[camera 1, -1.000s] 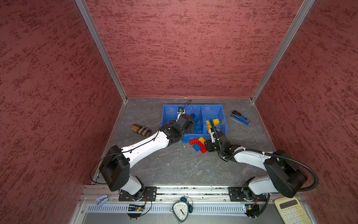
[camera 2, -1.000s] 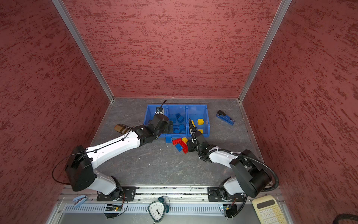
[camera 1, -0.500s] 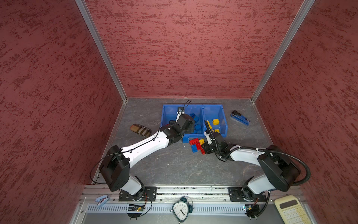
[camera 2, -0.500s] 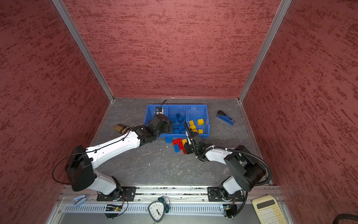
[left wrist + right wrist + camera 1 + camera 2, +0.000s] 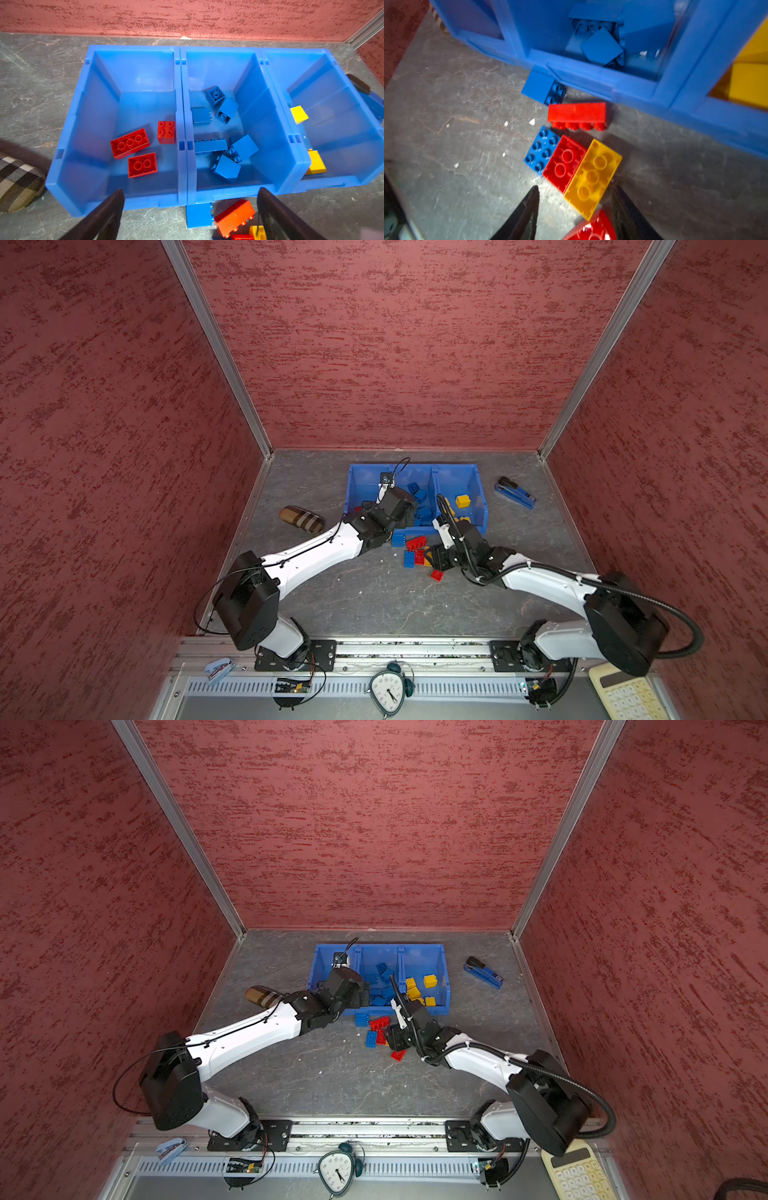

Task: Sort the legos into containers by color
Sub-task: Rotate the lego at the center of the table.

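The left end effector (image 5: 191, 192) hangs spread wide and empty over the front wall of the containers (image 5: 133, 48). Inside, red legos (image 5: 129, 143) lie in the bin on its side, blue legos (image 5: 245, 146) in the middle one and yellow legos (image 5: 299, 114) in the last. The right end effector (image 5: 576, 188) sits low over the worktop (image 5: 374, 601) with its jaws parted, above loose bricks (image 5: 564, 160) just in front of the bins, with a red brick (image 5: 591, 230) lying between its fingers.

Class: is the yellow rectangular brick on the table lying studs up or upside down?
Upside down: the yellow rectangular plastic brick shows its hollow underside with three round tubes, no studs.
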{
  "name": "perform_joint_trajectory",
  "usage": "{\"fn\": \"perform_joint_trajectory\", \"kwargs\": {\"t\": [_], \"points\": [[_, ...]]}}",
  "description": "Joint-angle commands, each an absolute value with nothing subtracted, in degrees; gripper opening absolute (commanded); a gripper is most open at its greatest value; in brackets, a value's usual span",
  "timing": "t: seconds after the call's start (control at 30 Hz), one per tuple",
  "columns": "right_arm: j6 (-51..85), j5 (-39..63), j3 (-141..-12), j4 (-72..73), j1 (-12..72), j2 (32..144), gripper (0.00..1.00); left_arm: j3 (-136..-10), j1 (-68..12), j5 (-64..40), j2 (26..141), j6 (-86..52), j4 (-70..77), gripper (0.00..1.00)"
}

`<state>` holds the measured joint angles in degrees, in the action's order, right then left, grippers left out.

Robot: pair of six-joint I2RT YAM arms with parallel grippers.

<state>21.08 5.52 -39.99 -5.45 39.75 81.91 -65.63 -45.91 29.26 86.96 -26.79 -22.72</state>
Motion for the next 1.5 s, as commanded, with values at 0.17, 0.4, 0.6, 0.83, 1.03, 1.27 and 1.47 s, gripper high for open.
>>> {"fn": "perform_joint_trajectory", "kwargs": {"t": [0.17, 0.4, 0.6, 0.83, 1.03, 1.27, 1.47], "points": [[17.18, 4.2, -43.05, -12.36, 41.67, 86.26, 0.68, -63.42, -45.51, 31.78, 83.72, -28.39, -23.85, 1.0], [15.04, 2.22, -42.05, -16.64, 41.95, 84.55, 0.73, -62.53, -45.0, 31.94, 83.06, -28.83, -24.55, 0.99], [14.49, -1.07, -43.85, -18.88, 42.35, 83.59, 0.75, -62.49, -44.86, 32.09, 82.97, -28.83, -24.96, 0.99], [16.12, -5.34, -43.97, -20.23, 42.36, 81.12, 0.99, -62.23, -44.8, 32.22, 82.97, -29.26, -24.98, 1.0], [17.05, -8.48, -45.76, -21.76, 42.36, 84.87, 0.98, -62.23, -44.67, 32.35, 82.97, -29.09, -25.28, 0.99], [18.23, -13.35, -43.88, -22.24, 42.15, 79.85, 0.97, -61.79, -44.43, 32.37, 82.84, -29.62, -25.29, 1.0], [20.2, -13.25, -44.9, -24.35, 40.88, 85.43, 0.98, -62.49, -44.35, 31.97, 83.56, -29.36, -25.36, 1.0]]}}
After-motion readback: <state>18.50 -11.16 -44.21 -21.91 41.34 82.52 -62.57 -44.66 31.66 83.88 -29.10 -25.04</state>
